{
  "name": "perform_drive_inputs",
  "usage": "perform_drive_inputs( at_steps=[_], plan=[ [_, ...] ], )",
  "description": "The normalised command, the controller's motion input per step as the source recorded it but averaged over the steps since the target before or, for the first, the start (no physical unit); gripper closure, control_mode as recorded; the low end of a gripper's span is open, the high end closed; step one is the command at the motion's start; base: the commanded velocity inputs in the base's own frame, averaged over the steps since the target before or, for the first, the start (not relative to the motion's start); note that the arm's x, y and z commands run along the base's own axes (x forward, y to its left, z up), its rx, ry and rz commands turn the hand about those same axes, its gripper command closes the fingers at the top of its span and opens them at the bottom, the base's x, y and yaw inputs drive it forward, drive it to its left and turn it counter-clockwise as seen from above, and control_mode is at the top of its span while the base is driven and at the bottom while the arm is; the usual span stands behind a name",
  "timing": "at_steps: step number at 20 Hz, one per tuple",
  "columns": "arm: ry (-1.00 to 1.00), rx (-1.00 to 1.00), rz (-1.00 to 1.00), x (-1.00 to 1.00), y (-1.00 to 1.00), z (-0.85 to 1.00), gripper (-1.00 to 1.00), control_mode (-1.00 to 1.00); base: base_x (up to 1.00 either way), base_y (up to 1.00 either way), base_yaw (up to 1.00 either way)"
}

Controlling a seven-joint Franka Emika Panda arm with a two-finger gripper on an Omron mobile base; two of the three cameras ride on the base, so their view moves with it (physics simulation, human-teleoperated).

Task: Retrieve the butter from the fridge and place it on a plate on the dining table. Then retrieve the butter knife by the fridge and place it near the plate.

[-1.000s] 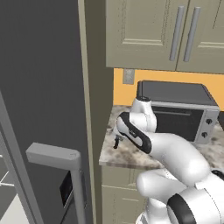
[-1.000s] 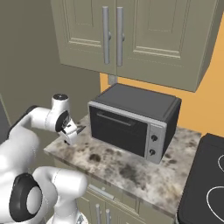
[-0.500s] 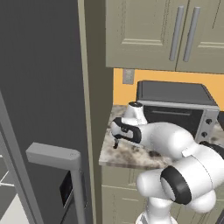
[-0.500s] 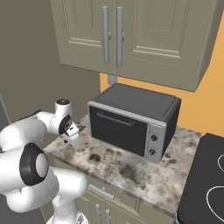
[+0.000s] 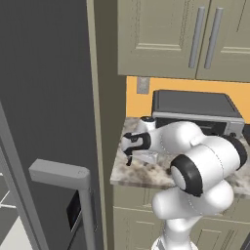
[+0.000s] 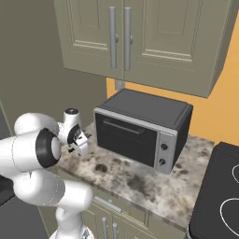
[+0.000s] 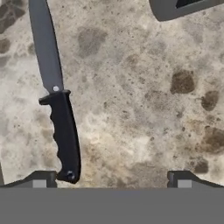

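Note:
The butter knife [image 7: 63, 131] lies flat on the mottled marble counter [image 7: 144, 113], its black handle toward me and its grey blade pointing away. My gripper [image 7: 111, 180] hovers just above the counter, open, with nothing between its fingers. The knife's handle sits at the left fingertip [image 7: 41, 180], off centre. From the base, the gripper [image 5: 129, 158] [image 6: 77, 145] hangs over the counter's left end, right beside the dark grey fridge [image 5: 44, 97]. The butter, the plate and the dining table are out of view.
A black microwave [image 6: 140, 128] [image 5: 195, 110] stands on the counter [image 6: 135, 182] just right of the hand; one of its corners [image 7: 175, 8] shows ahead. Sage wall cabinets [image 6: 140, 37] hang above. A black stove [image 6: 219, 196] is at the far right. A fridge door handle [image 5: 63, 173] juts out at lower left.
The hand has stayed low over the counter's left end, while the arm's elbow has swung up and forward behind it.

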Motion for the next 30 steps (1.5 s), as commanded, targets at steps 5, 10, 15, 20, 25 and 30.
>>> perform_drive_inputs(
  at_steps=[5,10,15,20,25,30],
  plan=[
    [0.00,-0.01,0.00,0.36,0.02,-0.26,-1.00,-1.00,0.00,0.00,0.00],
    [0.03,-0.02,0.00,0.22,0.04,-0.22,-1.00,-1.00,0.00,0.00,0.00],
    [0.09,-0.06,0.00,0.09,0.01,-0.25,-1.00,-1.00,0.00,0.00,0.00],
    [0.00,0.00,0.00,0.00,0.03,-0.02,-1.00,-1.00,0.00,0.00,0.00],
    [0.00,-0.01,0.00,0.00,0.01,-0.14,-1.00,-1.00,0.00,0.00,0.00],
    [0.00,-0.08,0.00,-0.04,-0.01,-0.36,-1.00,-1.00,0.00,0.00,0.00]
  ],
)
